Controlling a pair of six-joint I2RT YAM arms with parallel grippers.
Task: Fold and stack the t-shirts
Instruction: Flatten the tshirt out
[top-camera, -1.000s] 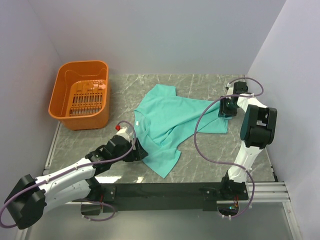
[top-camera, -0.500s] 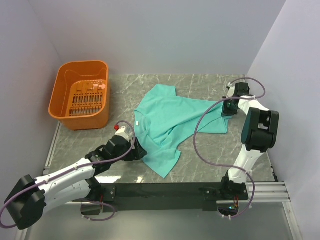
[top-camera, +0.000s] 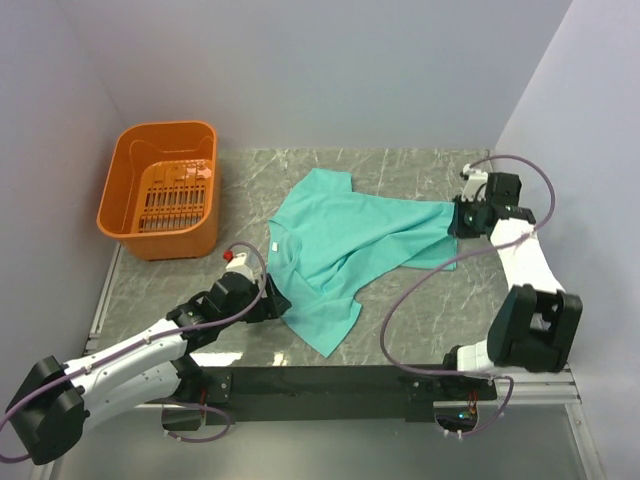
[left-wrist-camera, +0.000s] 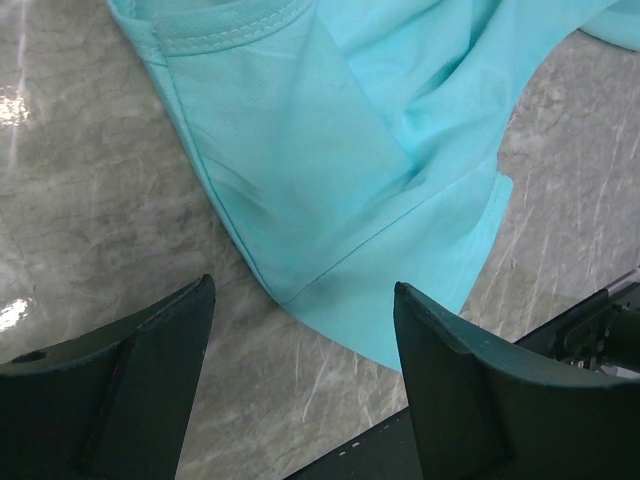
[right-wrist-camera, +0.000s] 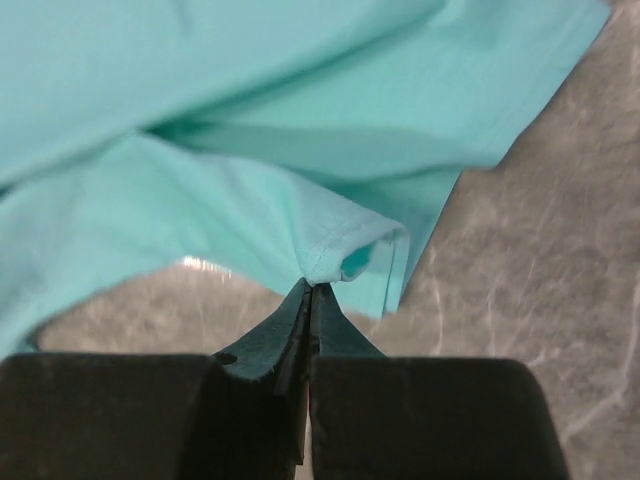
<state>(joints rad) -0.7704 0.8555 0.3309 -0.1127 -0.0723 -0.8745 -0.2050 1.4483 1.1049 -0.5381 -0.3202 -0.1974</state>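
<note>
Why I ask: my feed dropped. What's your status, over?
Right claw shut on shirt edge. Left claw open, hovering at shirt's near corner. Shirt spread out, not folded. Nothing in the way; basket far left.

The t-shirt (top-camera: 340, 240) lies spread across the middle of the table (top-camera: 400, 170), and the basket (top-camera: 165, 243) stands well apart from it in the far left corner. The left gripper (top-camera: 274, 300) sits at its near-left edge, just beside the collar. The right gripper (top-camera: 455, 221) is at its right end, nipping a fold of the hem.
</note>
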